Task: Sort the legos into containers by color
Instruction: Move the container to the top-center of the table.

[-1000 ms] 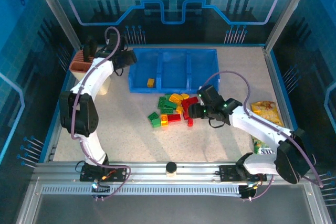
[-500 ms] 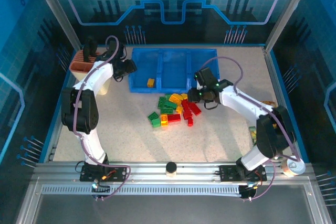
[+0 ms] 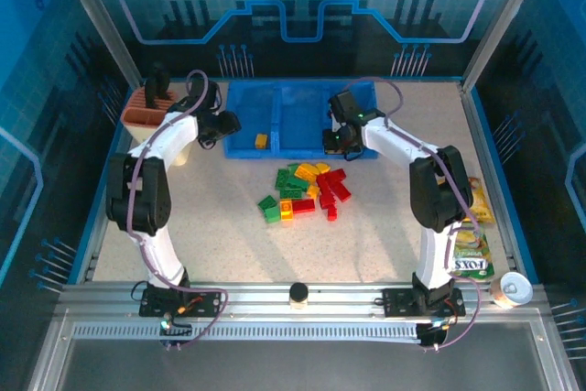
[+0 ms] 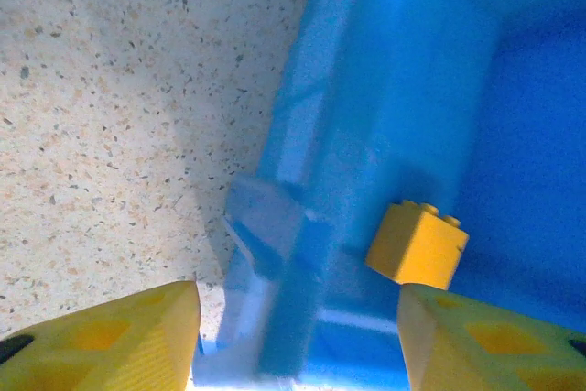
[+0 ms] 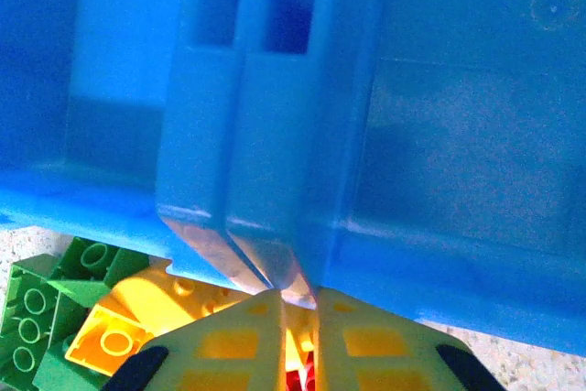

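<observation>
The containers [image 3: 302, 103] are three joined blue bins at the back of the table. One yellow lego [image 3: 262, 141] lies in the left bin and shows in the left wrist view [image 4: 417, 244]. The other legos [image 3: 307, 188], red, green and yellow, lie in a pile in front of the tray. My left gripper [image 3: 220, 127] is open, its yellow fingers [image 4: 137, 336] standing either side of the left bin's wall [image 4: 320, 180]. My right gripper [image 3: 331, 142] is nearly shut, its tips [image 5: 298, 304] at the tray's front wall [image 5: 439, 135] where a divider ends. Yellow and green legos [image 5: 110, 336] lie just below it.
A beige holder with a terracotta top [image 3: 151, 116] stands left of the tray, close to my left arm. Snack packets [image 3: 467, 254] lie at the right edge, with a small white cup [image 3: 506, 288] near the front right corner. A black knob [image 3: 298, 293] sits on the front rail.
My right arm swung from the lego pile up to the tray's front wall and its jaws nearly shut. My left gripper moved lower at the tray's left wall.
</observation>
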Available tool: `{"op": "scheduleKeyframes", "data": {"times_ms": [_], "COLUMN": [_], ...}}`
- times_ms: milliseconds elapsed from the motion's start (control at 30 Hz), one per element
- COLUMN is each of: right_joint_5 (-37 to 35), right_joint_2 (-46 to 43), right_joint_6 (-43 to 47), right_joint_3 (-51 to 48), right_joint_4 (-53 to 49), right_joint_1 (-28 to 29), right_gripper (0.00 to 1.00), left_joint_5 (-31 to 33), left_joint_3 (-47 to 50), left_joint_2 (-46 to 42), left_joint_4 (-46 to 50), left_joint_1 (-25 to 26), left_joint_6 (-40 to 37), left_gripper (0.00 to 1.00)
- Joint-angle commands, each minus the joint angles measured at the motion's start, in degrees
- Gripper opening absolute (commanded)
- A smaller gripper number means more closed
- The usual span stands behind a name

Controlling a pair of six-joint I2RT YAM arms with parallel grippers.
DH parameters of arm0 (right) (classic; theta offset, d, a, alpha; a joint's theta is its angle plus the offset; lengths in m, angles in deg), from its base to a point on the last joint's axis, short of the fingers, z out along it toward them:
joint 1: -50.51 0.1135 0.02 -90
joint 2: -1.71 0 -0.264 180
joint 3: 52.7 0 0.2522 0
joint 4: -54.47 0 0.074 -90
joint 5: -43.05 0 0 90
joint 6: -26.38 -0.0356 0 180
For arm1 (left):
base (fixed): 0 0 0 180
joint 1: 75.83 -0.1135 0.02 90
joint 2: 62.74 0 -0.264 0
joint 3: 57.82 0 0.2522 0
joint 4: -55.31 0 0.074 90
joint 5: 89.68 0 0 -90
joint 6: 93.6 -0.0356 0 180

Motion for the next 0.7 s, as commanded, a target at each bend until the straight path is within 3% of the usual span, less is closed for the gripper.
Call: {"op": "scheduleKeyframes", "data": {"times_ms": [0,133,300,667], "right_joint_5": [0.52,-2.22,-4.94,-10.86], "right_joint_2": [1.11,-4.21,-13.57,-21.23], "right_joint_6": [0.59,-1.04,-2.60,-7.89], "right_joint_3": [1.39,-4.70,-14.69,-28.13], "right_joint_4": [-2.49,-0.20,2.82,0.39], "right_joint_1": [-0.35,1.54,5.53,14.31], "right_gripper": [0.14,0.18,0.42,0.48], "left_joint_5": [0.14,0.00,1.02,2.96], "left_joint_3": [1.06,6.93,18.10,36.59], "left_joint_2": [-6.84,-14.53,-25.63,-44.13], "left_joint_4": [0.62,-1.43,-3.93,-2.88], "left_joint_1": [-0.14,0.08,3.40,12.41], "left_joint_6": [-0.15,1.79,3.13,6.54], "left_gripper": [0.60,0.61,0.64,0.65]}}
